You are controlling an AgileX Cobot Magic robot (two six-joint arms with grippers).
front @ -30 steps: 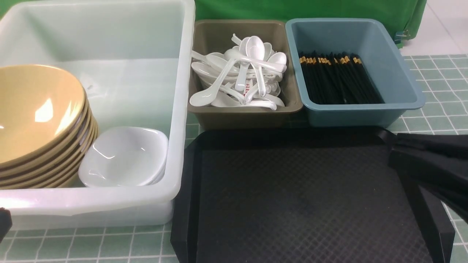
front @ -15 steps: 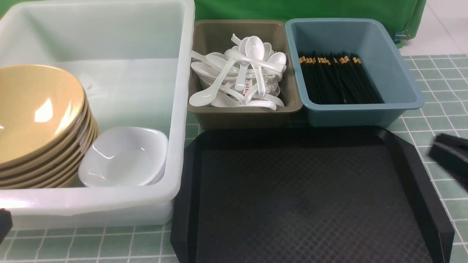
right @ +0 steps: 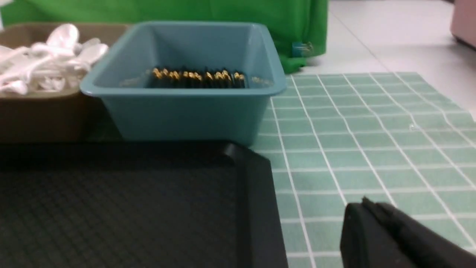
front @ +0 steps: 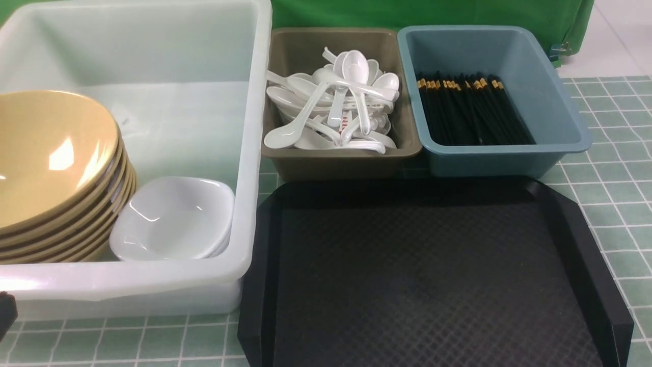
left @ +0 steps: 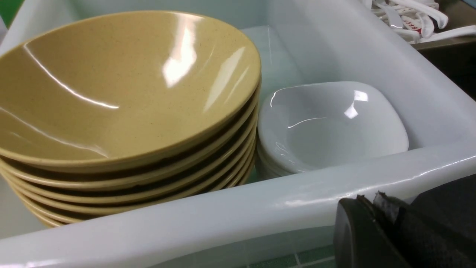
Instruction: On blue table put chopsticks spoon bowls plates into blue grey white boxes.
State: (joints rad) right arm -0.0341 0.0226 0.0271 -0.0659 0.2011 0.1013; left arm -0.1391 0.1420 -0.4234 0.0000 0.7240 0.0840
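The white box [front: 244,168] holds a stack of tan bowls [front: 51,163] and stacked white dishes [front: 173,219]. The grey box [front: 341,158] holds white spoons [front: 336,102]. The blue box [front: 555,107] holds black chopsticks [front: 468,109]. My left gripper [left: 366,203] is shut and empty, just outside the white box's near wall [left: 223,208]; only a dark sliver of it [front: 5,308] shows in the front view. My right gripper [right: 366,208] is shut and empty, low over the tablecloth right of the black tray [right: 256,193]. It is out of the front view.
The black tray [front: 575,239] lies bare in front of the grey and blue boxes. A green tiled cloth [front: 611,178] covers the table. A green backdrop [front: 407,12] hangs behind the boxes. The table's right edge [right: 446,89] borders pale floor.
My right gripper has drawn back to the right, off the tray's right rim and out of the front view. The left gripper and all the tableware have stayed still.
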